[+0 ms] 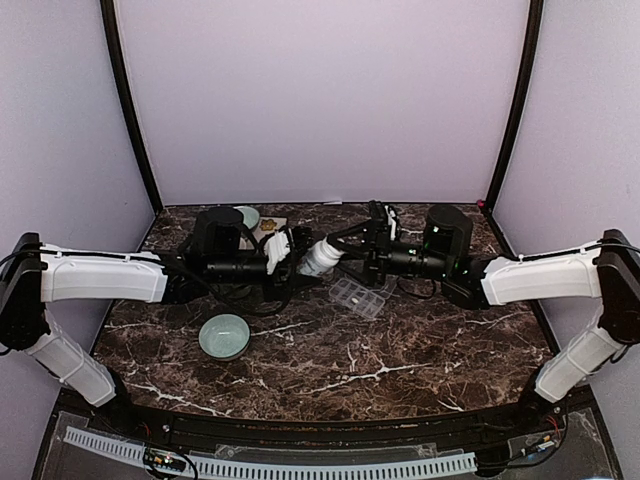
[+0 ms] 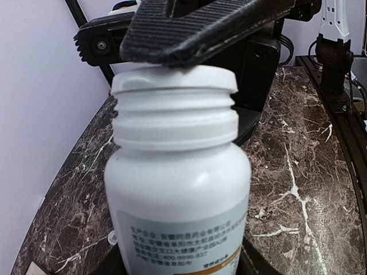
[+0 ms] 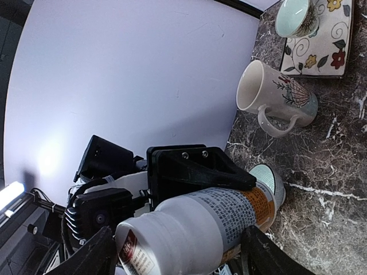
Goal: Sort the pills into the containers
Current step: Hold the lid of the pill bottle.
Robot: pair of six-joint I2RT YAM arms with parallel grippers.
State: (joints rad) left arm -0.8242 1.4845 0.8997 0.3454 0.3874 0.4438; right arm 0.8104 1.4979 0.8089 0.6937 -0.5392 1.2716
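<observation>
Lilac walls [image 1: 320, 100] close in 3 sides of a dark marble table [image 1: 400, 360] veined in white. At the back of it lies a floral tile [image 3: 330, 43] with a small cup [image 3: 295, 14] on it. A shell-patterned mug [image 3: 275, 94] stands just beside the tile, and 1 pale green bowl [image 1: 224, 336] sits near the left front.

The clear pill-organiser box [image 1: 357, 296] lies flat on the marble near the middle. It is just on the near side of the right gripper [image 1: 345, 252], lower than both grippers, and touches neither. Whether its lid is up cannot be told.

The left gripper [image 1: 303, 256] is clamped on the body of a white pill bottle [image 2: 178, 189], holding it off the table and tilted toward the right arm. The bottle's white cap is still on. The right gripper's jaws stand wide apart, 1 on each side of the bottle's mouth end. In the left wrist view 1 black finger [image 2: 195, 28] lies across the rim and looks to touch it.
</observation>
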